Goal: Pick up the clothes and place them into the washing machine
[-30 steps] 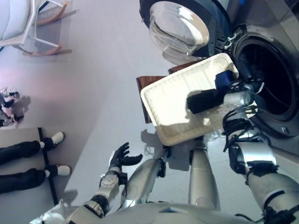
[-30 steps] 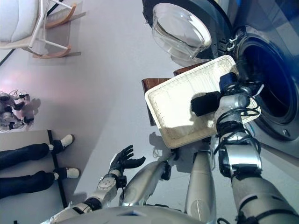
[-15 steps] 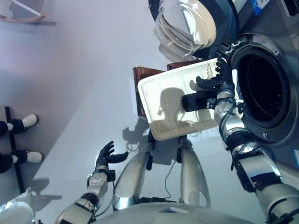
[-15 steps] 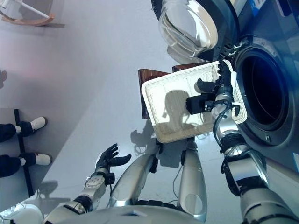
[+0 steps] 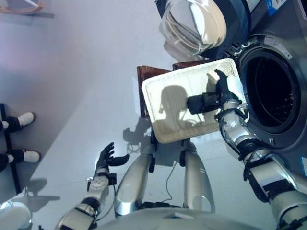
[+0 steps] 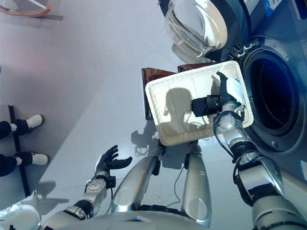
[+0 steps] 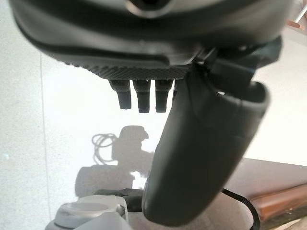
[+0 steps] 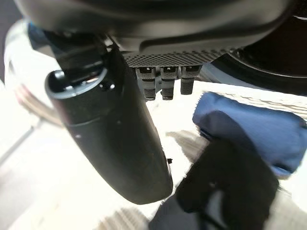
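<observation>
The right robot hand (image 5: pixel 224 89) hovers with fingers spread, holding nothing, over the white tray (image 5: pixel 168 120). Blue clothes (image 8: pixel 249 127) lie in the tray beside the washing machine (image 5: pixel 268 91) opening. Step in hand: reaching. Next: close on the clothes. The left robot hand (image 5: pixel 106 158) hangs spread, idle.

My right hand (image 5: pixel 224 91) is raised ahead of me on a bent arm, its fingers (image 8: pixel 163 81) straight and spread, thumb apart, gripping nothing. My left hand (image 6: pixel 109 160) hangs low beside me, palm turned inward, fingers (image 7: pixel 139 99) relaxed and thumb standing out.
</observation>
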